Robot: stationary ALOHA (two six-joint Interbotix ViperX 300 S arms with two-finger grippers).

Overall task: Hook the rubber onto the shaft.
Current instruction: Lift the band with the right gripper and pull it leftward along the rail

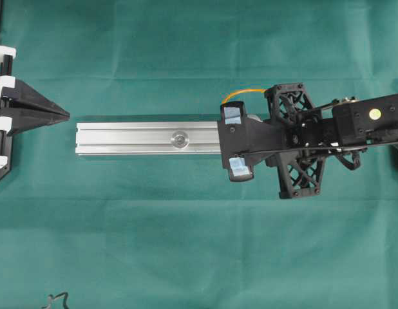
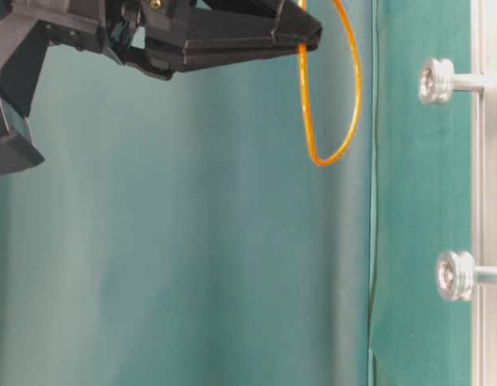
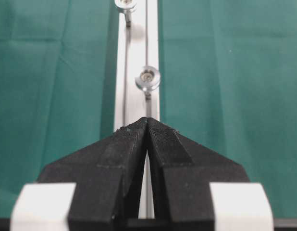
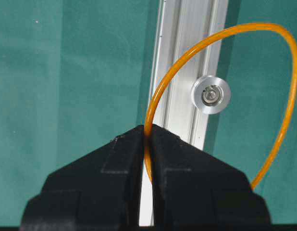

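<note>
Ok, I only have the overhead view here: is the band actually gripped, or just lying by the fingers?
Observer: Gripped. The right gripper is shut on the rubber, pinching one strand between its tips.
Operator: I see only one shaft on the rail. Is there another?
Observer: Yes, a second shaft stands on the rail, beneath your gripper; the wrist view shows it through the loop.
Operator: So is it hooked?
Observer: Not yet. From table level the loop hangs clear of the shaft head, with a gap between them.
</note>
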